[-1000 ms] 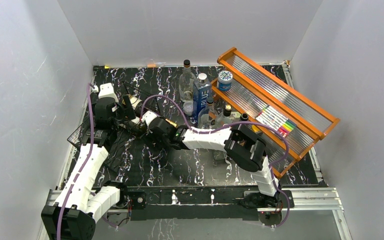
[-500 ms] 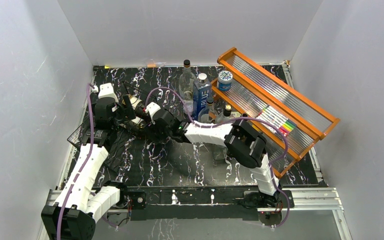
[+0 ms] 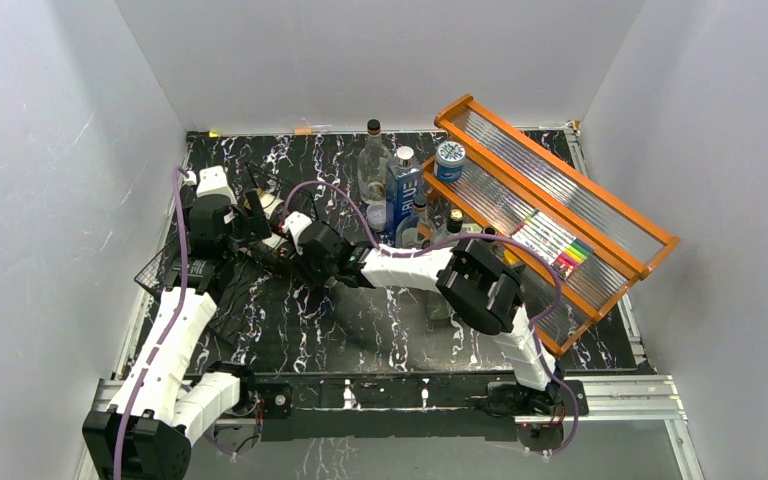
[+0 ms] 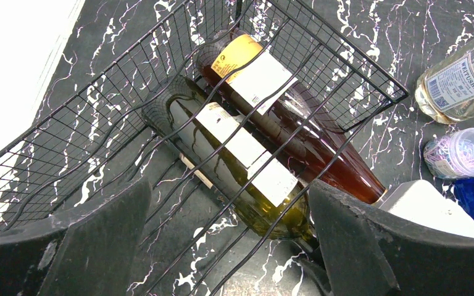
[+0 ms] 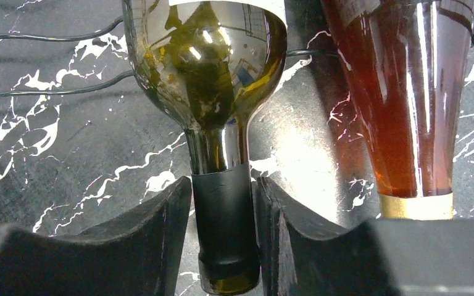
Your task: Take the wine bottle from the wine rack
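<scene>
Two bottles lie side by side in the black wire wine rack (image 4: 80, 132) at the table's left (image 3: 157, 272). The green wine bottle (image 4: 241, 154) has a white label and a black-foiled neck (image 5: 225, 216). An amber bottle (image 4: 308, 145) lies beside it (image 5: 401, 92). My right gripper (image 5: 224, 185) is shut on the green bottle's neck, a finger pressed to each side, and reaches in from the right (image 3: 287, 240). My left gripper (image 4: 228, 188) hovers wide open above the rack and the bottles' shoulders (image 3: 255, 215), holding nothing.
An orange wood-framed shelf (image 3: 560, 200) stands tilted at the back right, with markers (image 3: 560, 245) on it. Clear bottles (image 3: 373, 160), a blue box (image 3: 403, 190) and a small tin (image 3: 449, 155) stand mid-back. A clear bottle (image 4: 457, 83) and a jar of clips (image 4: 463, 151) sit near the rack.
My right arm has reached further left toward the rack, and its jaws have closed from wide open onto the green bottle's neck. The left arm has stayed still.
</scene>
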